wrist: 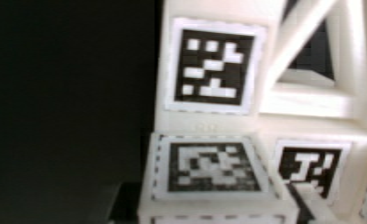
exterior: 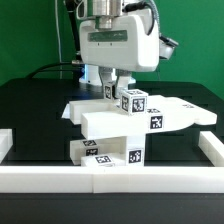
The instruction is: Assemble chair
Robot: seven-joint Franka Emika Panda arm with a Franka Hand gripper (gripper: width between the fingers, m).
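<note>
I see the chair, a partly built stack of white tagged slabs and blocks, against the border rail on the black counter, with my gripper behind that rail, jaws clenched on a small tagged cube; more joining looks left.

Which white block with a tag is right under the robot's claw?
The small tagged cube on top of the stack, just below the gripper. The other tagged blocks sit lower, nearer the rail.
</note>
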